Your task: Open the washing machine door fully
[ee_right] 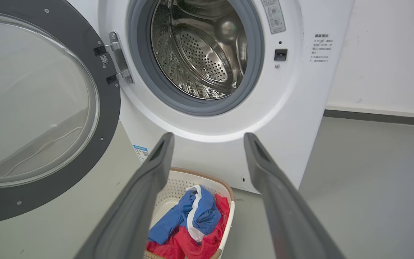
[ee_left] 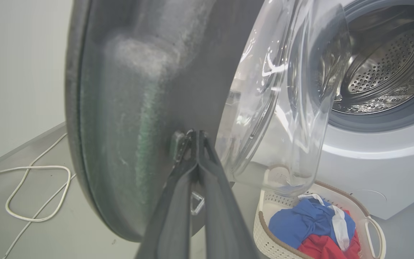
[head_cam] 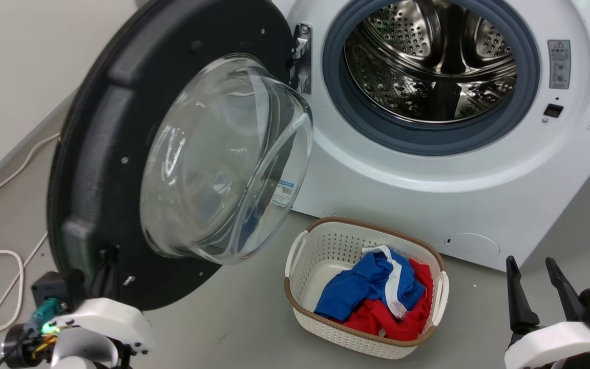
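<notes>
Cable: floor, far left. Left gripper: fingers together, tips against door near its lower rim. Door: swung out left of machine. Basket: floor, before machine, holds clothes. Right gripper: fingers apart, empty.

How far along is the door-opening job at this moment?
Done: the washing machine door stands swung well clear, the steel drum exposed. In hand: the left tool, fingers together, presses its inner face near the latch. Left: perhaps a final push wider. The right tool hangs open.
</notes>
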{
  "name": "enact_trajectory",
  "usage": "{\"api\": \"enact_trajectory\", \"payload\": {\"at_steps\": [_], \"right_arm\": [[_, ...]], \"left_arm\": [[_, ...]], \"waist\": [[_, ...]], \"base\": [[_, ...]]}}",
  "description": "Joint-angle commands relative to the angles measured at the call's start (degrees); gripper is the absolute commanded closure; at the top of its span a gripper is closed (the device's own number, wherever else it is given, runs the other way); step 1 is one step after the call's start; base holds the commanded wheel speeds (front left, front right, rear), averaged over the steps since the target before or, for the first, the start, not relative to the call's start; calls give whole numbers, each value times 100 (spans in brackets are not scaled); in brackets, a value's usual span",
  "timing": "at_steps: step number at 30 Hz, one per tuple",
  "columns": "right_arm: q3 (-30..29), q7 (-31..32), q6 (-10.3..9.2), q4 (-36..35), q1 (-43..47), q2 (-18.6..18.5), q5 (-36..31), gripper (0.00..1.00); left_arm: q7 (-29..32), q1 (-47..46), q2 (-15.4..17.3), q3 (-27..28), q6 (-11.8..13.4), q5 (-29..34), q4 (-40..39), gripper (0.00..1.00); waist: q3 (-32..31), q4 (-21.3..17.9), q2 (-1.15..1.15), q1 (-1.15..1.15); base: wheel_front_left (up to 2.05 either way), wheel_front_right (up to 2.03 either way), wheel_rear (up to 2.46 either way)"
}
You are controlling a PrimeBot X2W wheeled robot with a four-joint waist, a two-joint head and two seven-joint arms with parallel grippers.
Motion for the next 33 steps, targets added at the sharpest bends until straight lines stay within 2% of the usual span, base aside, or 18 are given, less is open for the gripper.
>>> {"api": "enact_trajectory", "payload": {"at_steps": [1,6,13,21,28,33], "right_arm": [[-9,12,-1,-40,-15,7,-46,0],[-50,146,-1,-223,-70,8,-130,0],[-5,258,-1,-474,-268,8,-243,0],[47,324,-1,-524,-410,-16,-275,0],[66,296,-1,-452,-409,-23,-277,0],[107,213,-1,-306,-293,-13,-249,0]], "left_arm": [[-14,-123,70,92,58,-17,44,100],[-51,-425,384,503,3,-210,416,100],[-114,-988,646,783,-81,-355,1036,100],[-311,-1536,920,1026,-340,-548,2024,100],[-572,-1844,1010,974,-509,-473,2654,100],[-754,-1607,913,963,-492,-419,2790,100]], "waist": [[48,-44,0,0],[290,-147,0,0],[670,-230,0,0],[856,-295,0,0],[824,-329,0,0],[565,-375,0,0]], "base": [[0,0,0],[0,0,0],[0,0,0],[0,0,0],[0,0,0],[0,0,0]]}}
